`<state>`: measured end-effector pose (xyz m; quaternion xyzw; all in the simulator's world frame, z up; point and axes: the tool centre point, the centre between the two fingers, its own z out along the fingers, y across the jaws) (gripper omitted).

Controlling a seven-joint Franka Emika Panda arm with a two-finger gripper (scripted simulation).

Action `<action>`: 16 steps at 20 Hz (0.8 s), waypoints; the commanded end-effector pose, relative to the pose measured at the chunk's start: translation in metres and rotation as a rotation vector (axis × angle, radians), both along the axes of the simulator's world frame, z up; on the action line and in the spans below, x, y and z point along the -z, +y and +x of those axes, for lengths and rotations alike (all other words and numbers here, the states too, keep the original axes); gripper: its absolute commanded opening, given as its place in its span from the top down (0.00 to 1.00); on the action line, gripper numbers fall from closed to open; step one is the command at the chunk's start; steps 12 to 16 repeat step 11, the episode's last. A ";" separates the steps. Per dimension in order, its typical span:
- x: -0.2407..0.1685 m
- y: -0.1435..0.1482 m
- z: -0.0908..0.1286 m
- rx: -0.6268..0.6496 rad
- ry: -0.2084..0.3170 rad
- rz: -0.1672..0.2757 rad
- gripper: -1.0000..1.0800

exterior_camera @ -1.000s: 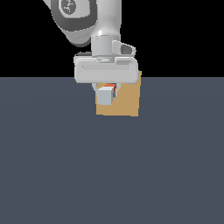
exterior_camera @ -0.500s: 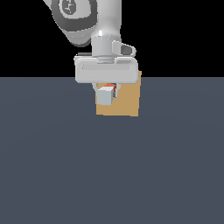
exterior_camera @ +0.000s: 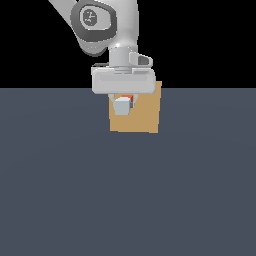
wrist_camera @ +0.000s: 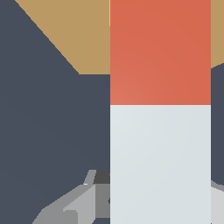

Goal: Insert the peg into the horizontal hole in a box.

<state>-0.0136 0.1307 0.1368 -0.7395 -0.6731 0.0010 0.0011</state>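
The tan box (exterior_camera: 145,117) stands on the floor in the middle of the exterior view. In front of its face my gripper (exterior_camera: 123,103) hangs shut on the peg (exterior_camera: 121,106), which lies level. The peg's pale grey end faces the camera and a sliver of its red-orange end shows behind, toward the box. In the wrist view the peg (wrist_camera: 160,109) runs from top to bottom, right of the middle, and its red-orange part overlaps the box (wrist_camera: 83,30). A grey finger (wrist_camera: 78,201) shows on each side of the grey part. The hole is hidden behind the gripper and the peg.
A flat dark blue-grey floor (exterior_camera: 125,200) spreads around the box. My arm (exterior_camera: 107,25) rises above the gripper, toward the exterior view's left. Nothing else stands nearby.
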 end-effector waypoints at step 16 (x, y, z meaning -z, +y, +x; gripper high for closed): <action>-0.003 0.062 0.007 -0.001 -0.006 0.002 1.00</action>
